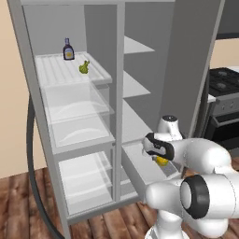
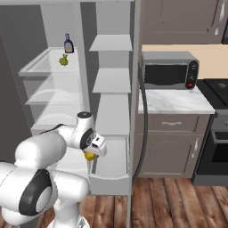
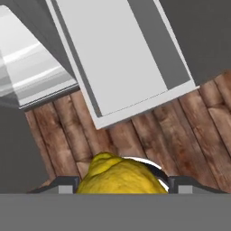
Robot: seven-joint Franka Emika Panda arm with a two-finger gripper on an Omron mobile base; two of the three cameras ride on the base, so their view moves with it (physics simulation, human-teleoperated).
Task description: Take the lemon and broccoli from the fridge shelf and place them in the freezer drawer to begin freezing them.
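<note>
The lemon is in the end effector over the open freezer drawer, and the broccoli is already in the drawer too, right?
Not quite. The broccoli sits on the fridge shelf near the dark bottle, as the left base view shows. The end effector does grip the lemon, but short of the open freezer drawer.

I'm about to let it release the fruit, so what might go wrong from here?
1. In the hand view the lemon sits over wooden floor, short of the freezer drawer; released now, it may miss.
2. The broccoli lies near the fridge shelf edge beside the bottle; a release down here is unlikely to disturb either.
</note>
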